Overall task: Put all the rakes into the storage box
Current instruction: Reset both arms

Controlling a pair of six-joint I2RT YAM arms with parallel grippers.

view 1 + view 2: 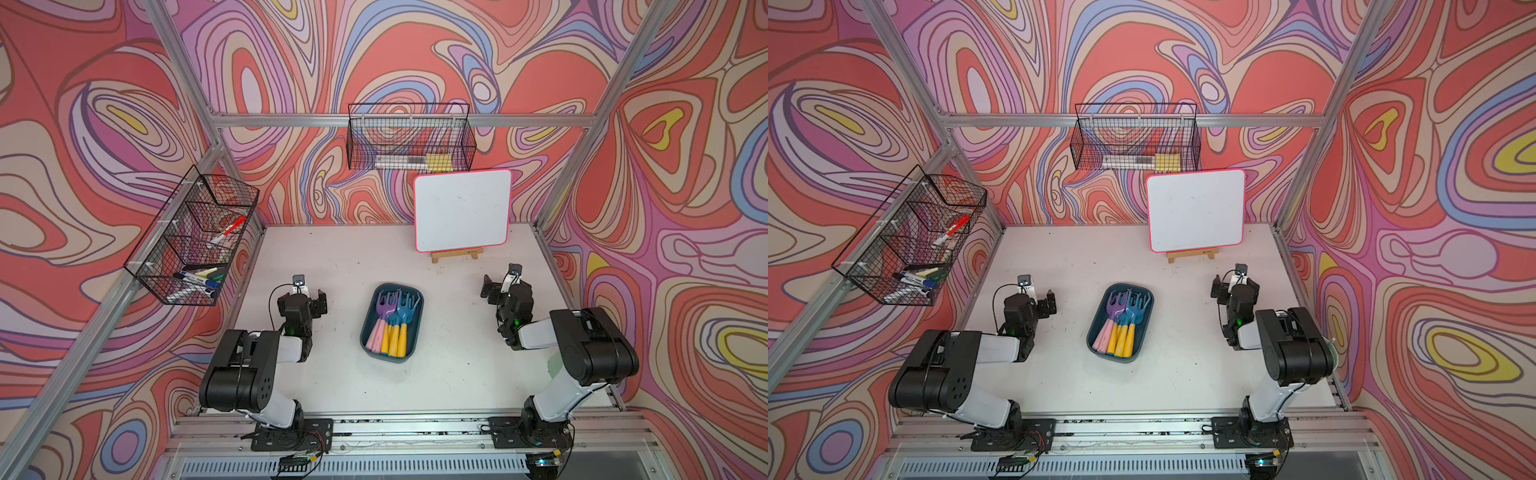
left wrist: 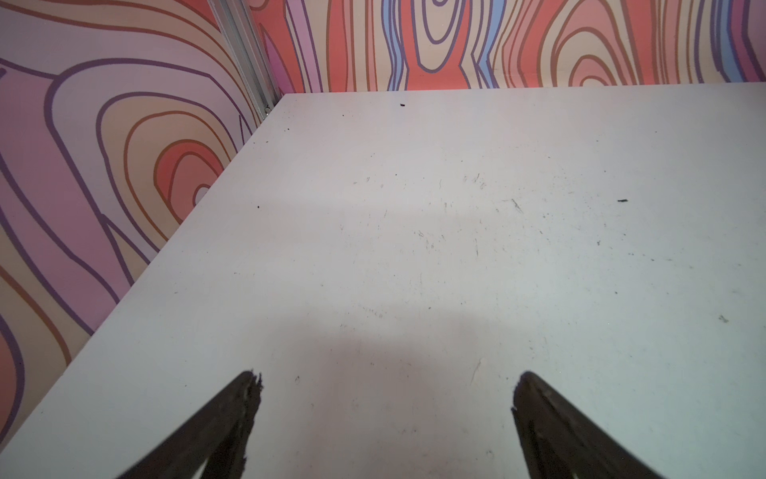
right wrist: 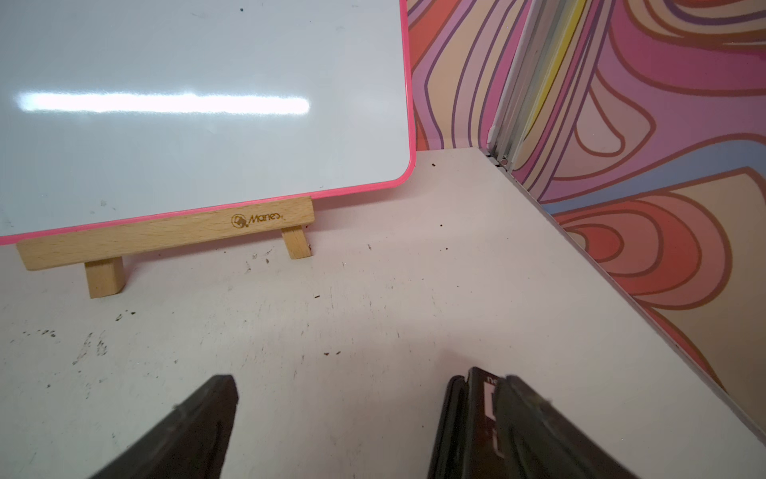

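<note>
The storage box (image 1: 388, 359) (image 1: 1117, 359), a shallow dark teal tray, lies mid-table between the two arms in both top views. Inside it lie several toy rakes side by side, tines toward the back wall: a purple rake (image 1: 384, 305) (image 1: 1113, 305) with a pink handle and a blue rake (image 1: 405, 309) (image 1: 1136, 309) with a yellow handle among them. My left gripper (image 1: 305, 296) (image 1: 1037, 297) (image 2: 387, 379) hangs open over bare table left of the box. Off to the box's right, my right gripper (image 1: 507, 284) (image 1: 1233, 284) (image 3: 352, 379) is open too, holding nothing.
A white board (image 1: 462, 210) (image 3: 186, 103) with a pink rim stands on a small wooden easel (image 3: 166, 236) at the back right, just beyond my right gripper. Black wire baskets hang on the back wall (image 1: 409, 139) and the left wall (image 1: 195, 237), the left one holding markers.
</note>
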